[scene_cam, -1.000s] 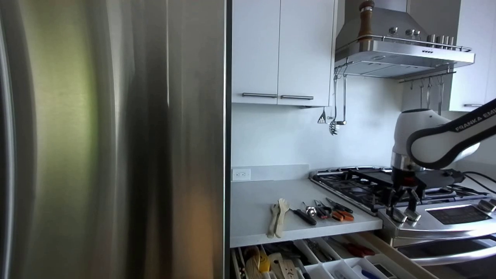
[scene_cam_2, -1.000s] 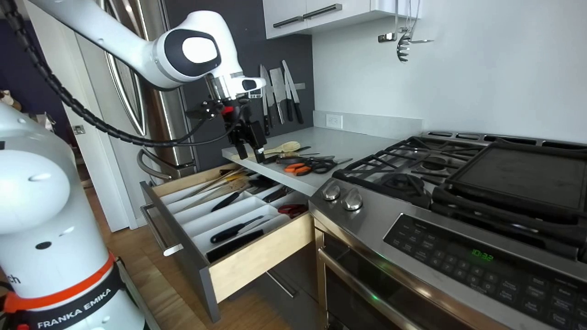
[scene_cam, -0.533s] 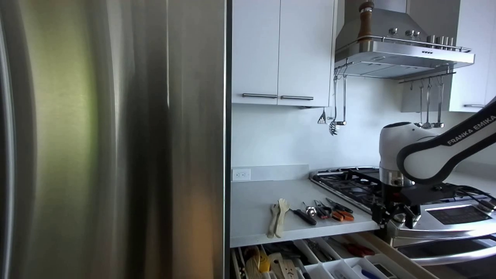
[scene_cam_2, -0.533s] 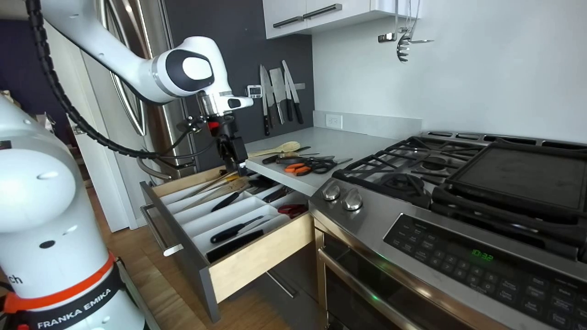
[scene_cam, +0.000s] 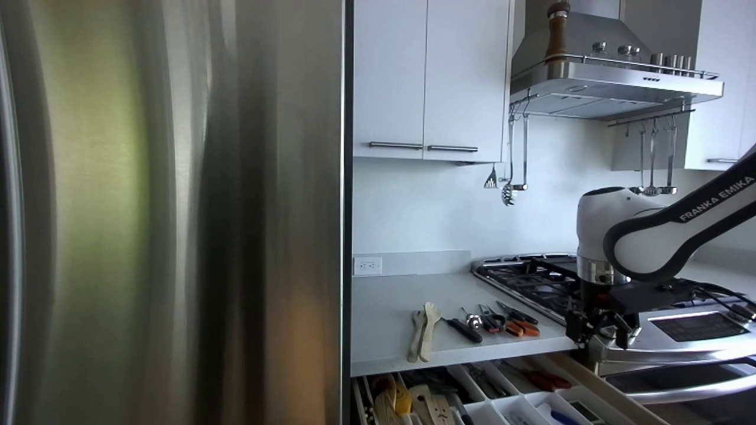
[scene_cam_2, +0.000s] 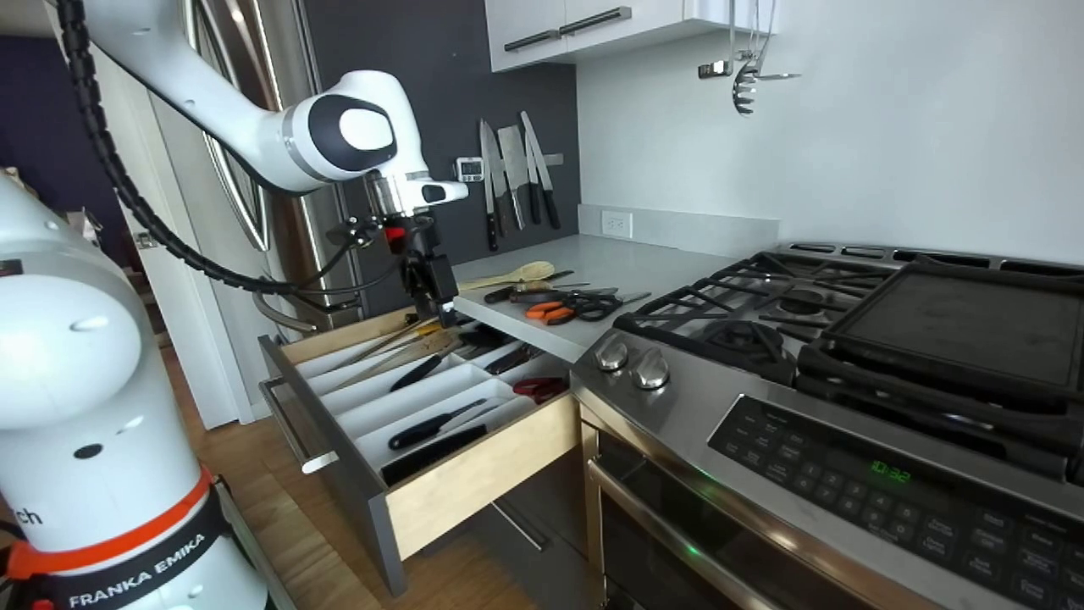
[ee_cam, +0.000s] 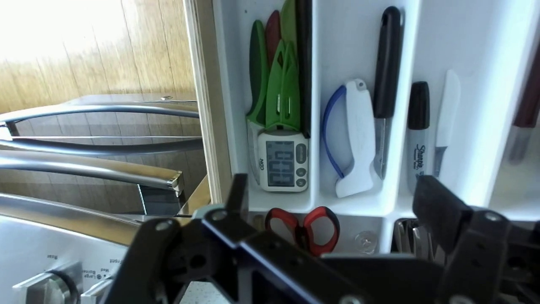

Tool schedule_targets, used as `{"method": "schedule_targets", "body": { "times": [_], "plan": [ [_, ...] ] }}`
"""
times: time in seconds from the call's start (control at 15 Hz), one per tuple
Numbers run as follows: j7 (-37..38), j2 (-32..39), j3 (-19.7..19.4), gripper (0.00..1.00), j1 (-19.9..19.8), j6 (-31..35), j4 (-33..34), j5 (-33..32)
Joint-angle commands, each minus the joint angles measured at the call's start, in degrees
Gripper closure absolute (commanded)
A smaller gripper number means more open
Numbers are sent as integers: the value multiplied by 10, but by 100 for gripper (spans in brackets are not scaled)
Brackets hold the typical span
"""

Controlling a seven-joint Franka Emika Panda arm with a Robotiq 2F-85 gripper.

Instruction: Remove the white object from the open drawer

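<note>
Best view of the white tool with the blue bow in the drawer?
Wrist view: the white tool lies whole and uncovered there, seen from above. In an exterior view the bottom edge crops it; part of the blue bow shows. In an exterior view, around a black handle, I can't make it out for sure.

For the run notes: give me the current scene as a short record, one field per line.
container: open drawer
target: likely the white tool with a blue guard
other pale items: white-cased timer, next compartment; slim white-handled item beside a marker, compartment on the opposite side
compartment mate: black-handled tool
fingers: open, above the drawer, gripping nothing
counter: holds wooden utensils and an orange-handled tool, among others
status: white tool not yet removed
</note>
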Motion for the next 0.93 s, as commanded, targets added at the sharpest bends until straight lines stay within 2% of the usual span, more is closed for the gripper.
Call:
{"method": "schedule_targets", "body": {
  "times": [0.0,0.33,0.4,0.53,0.6,0.67,0.73,0.87],
  "plan": [
    [3,54,-3,0,17,34,4,-3],
    [9,139,-5,0,21,121,0,-20],
    [8,154,-10,7,19,136,1,-20],
    [5,183,-25,35,16,168,5,-14],
    [6,197,-31,33,16,180,7,-13],
    [10,212,-36,37,16,192,12,-14],
    [8,227,-43,46,20,203,16,-6],
    [13,258,-50,43,26,219,28,-6]
  ]
}}
